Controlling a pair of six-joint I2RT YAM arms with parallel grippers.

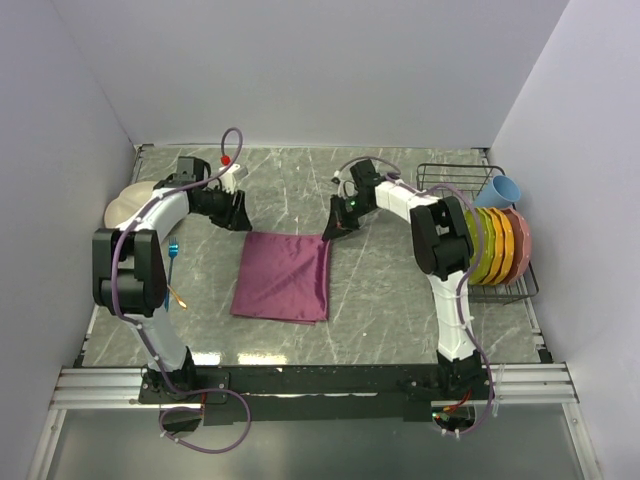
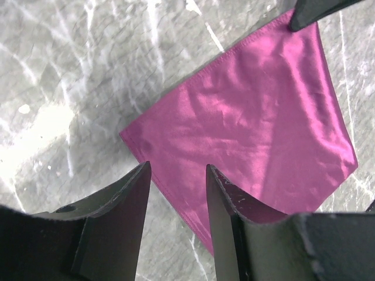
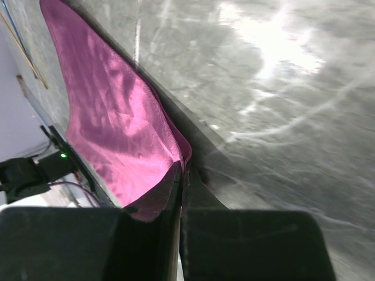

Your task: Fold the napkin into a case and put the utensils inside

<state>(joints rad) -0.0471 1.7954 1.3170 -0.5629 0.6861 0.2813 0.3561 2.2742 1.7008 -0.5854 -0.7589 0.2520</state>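
The maroon-purple napkin (image 1: pixel 283 277) lies flat on the marble table as a near square. My right gripper (image 1: pixel 330 232) is down at its far right corner. In the right wrist view that gripper (image 3: pixel 183 167) is shut on the corner of the napkin (image 3: pixel 111 105), which is pinched between the pads. My left gripper (image 1: pixel 240 222) hovers at the far left corner. Its fingers stand open in the left wrist view (image 2: pixel 179 170), astride the edge of the napkin (image 2: pixel 258 117) without gripping it. The blue fork (image 1: pixel 172 250) and gold spoon (image 1: pixel 178 296) lie left of the napkin, partly behind the left arm.
A cream plate (image 1: pixel 125 205) sits at the far left behind the left arm. A wire dish rack (image 1: pixel 500 290) with several coloured plates and a blue cup (image 1: pixel 503 188) stands along the right wall.
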